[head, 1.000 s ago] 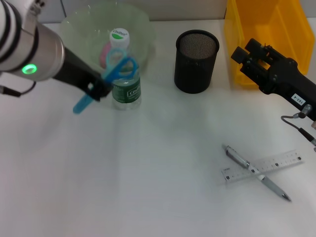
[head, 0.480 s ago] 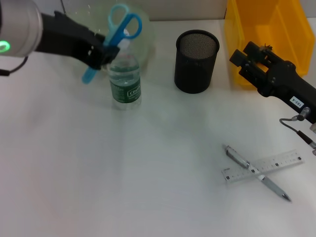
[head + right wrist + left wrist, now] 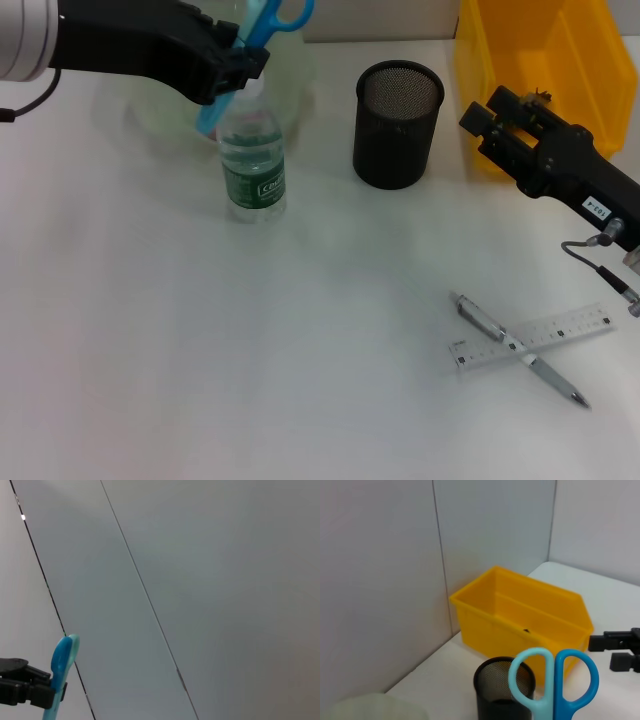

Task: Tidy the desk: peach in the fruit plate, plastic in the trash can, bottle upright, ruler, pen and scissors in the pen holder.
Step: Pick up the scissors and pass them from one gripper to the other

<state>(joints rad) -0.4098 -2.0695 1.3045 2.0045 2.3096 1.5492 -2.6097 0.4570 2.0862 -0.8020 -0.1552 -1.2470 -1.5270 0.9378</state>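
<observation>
Head view puts the scissors (image 3: 262,30) at the upper left of the frame, pinched in your left claw (image 3: 238,62), handles tipped up past the top edge and blades slanting down to the left, beside the bottle's top. The claw is closed tight on them near the pivot. Watch that blade tip: it hangs close to the bottle's cap, and a low sweep toward the pen holder (image 3: 398,124) at upper centre could knock the upright bottle over. A tilted grip also means the blades may catch the holder's mesh rim instead of dropping in. The right claw (image 3: 488,120) hovers at the right, in front of the yellow bin (image 3: 520,40); it stands part open, and it sits close beside the holder, so your arms could crowd each other there. Pen (image 3: 520,349) and ruler (image 3: 535,337) lie crossed on the counter (image 3: 200,350), lower right.
</observation>
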